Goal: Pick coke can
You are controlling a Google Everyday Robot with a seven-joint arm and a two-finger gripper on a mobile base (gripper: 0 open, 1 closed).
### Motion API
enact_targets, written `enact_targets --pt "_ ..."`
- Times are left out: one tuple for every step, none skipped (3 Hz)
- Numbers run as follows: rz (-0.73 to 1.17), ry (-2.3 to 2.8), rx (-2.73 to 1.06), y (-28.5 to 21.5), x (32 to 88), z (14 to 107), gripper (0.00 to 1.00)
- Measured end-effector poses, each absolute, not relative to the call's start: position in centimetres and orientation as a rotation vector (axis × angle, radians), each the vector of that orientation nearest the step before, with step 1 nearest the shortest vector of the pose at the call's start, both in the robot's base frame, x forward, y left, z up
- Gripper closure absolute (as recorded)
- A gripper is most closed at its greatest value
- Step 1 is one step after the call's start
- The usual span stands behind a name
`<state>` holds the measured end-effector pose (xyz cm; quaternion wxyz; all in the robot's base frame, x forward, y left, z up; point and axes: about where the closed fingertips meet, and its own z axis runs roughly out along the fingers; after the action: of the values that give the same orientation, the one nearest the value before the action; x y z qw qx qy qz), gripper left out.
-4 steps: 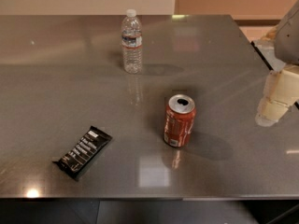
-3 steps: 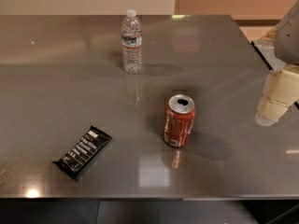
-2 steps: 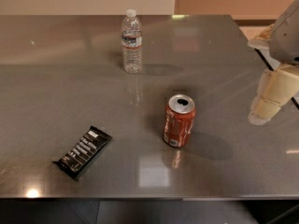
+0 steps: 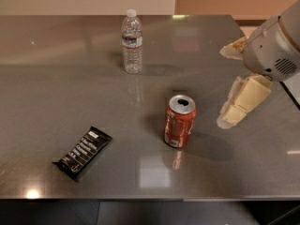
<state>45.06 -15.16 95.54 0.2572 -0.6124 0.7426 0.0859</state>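
Note:
The coke can (image 4: pixel 179 121) stands upright on the grey metal table (image 4: pixel 56 93), right of centre. It is red-orange with a silver top and a white patch near its base. My gripper (image 4: pixel 227 86) hangs above the table to the right of the can, about a can's width away and apart from it. It is open and empty, with one cream finger (image 4: pixel 241 102) pointing down toward the table and the other finger (image 4: pixel 233 49) higher up. Nothing hides the can.
A clear plastic water bottle (image 4: pixel 132 42) stands upright at the back, left of the can. A flat black snack bar wrapper (image 4: pixel 83 152) lies near the front left. The table's front edge runs just below the can and the wrapper.
My gripper has moved left and slightly down, closer to the coke can. The can, bottle and wrapper have not moved.

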Motion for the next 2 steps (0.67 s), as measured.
enact_targets --pt "0.308 1.964 -1.653 -13.1 45.2 93.9 0.0" --pt "0.374 1.947 -1.674 -11.6 44.8 92.0 0.0"
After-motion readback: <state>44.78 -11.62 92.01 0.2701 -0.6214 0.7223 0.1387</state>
